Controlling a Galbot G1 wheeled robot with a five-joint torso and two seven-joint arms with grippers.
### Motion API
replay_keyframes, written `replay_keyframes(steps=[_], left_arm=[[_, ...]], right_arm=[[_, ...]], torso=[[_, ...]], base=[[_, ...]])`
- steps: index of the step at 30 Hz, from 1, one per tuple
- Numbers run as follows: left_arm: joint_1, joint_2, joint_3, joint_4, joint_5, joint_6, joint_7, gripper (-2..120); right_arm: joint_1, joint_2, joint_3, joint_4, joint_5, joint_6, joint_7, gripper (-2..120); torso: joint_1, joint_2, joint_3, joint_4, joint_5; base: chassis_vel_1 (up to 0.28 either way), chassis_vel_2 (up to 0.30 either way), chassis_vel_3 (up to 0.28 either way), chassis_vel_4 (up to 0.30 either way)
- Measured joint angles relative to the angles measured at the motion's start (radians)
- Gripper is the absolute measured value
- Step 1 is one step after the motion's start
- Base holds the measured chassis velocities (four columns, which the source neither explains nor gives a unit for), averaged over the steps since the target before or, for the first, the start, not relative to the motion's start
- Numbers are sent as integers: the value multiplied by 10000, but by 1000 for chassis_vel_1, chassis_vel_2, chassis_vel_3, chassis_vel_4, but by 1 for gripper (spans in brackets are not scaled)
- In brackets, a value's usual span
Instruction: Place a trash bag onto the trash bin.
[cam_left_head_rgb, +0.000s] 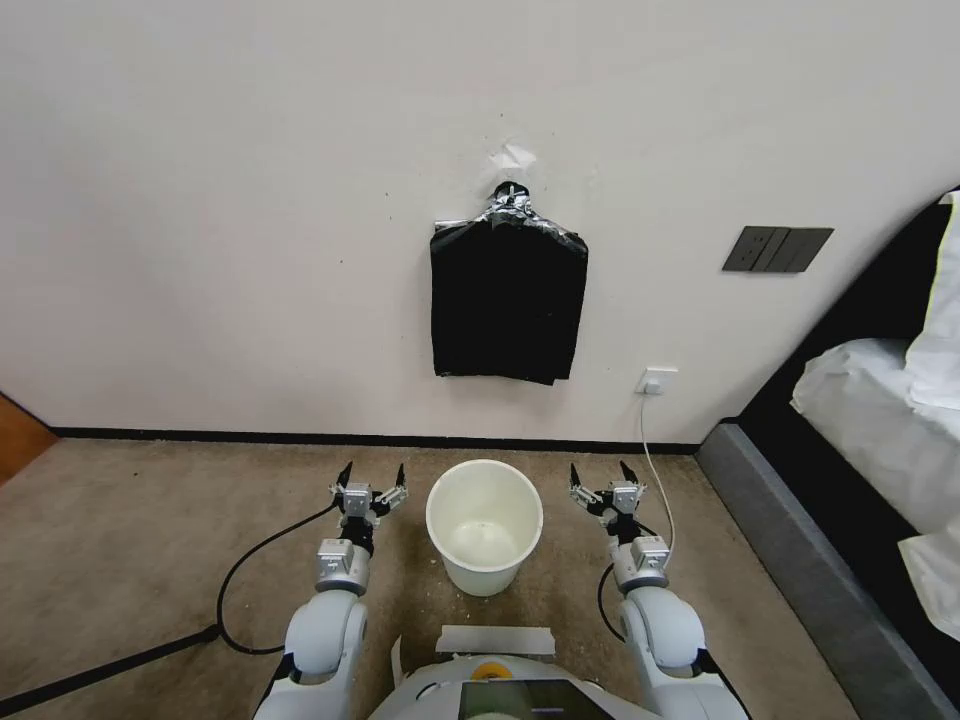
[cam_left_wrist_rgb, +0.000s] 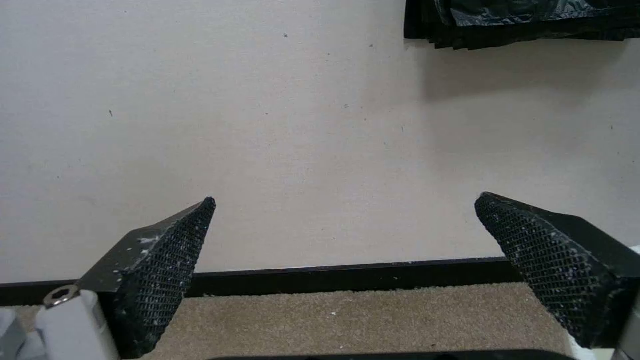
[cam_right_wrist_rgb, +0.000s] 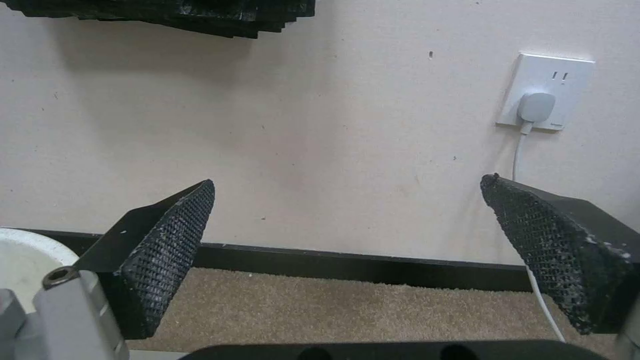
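Head view: both grippers, left (cam_left_head_rgb: 372, 477) and right (cam_left_head_rgb: 603, 474), wait spread open and empty flanking the bin (cam_left_head_rgb: 485, 524) on the carpet, bags (cam_left_head_rgb: 508, 299) hanging on the wall above, roughly midway between them.

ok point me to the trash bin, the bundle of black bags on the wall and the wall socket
trash bin (cam_left_head_rgb: 447, 508): head view, on its cream left rim.
bundle of black bags (cam_left_head_rgb: 508, 305): head view, middle of the flat black front.
wall socket (cam_right_wrist_rgb: 547, 91): right wrist view, on the white faceplate.
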Motion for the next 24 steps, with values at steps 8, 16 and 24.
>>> replay_keyframes(steps=[8, 16, 24], left_arm=[[-1, 18, 1, 1, -11, -26, -9, 100], [-99, 933, 98, 186, -1529, -2203, -718, 100], [111, 1089, 675, 359, -1510, -2858, -574, 100]], right_arm=[[-29, -5, -7, 27, -1, 37, 30, 100], [-1180, -155, -455, 869, 9, 1675, 1679, 100], [-1338, -148, -520, 880, 101, 1805, 1703, 100]], torso=[[0, 0, 0, 1, 1], [0, 0, 0, -3, 6], [0, 0, -1, 0, -3]], base=[[0, 0, 0, 0], [0, 0, 0, 0], [0, 0, 0, 0]])
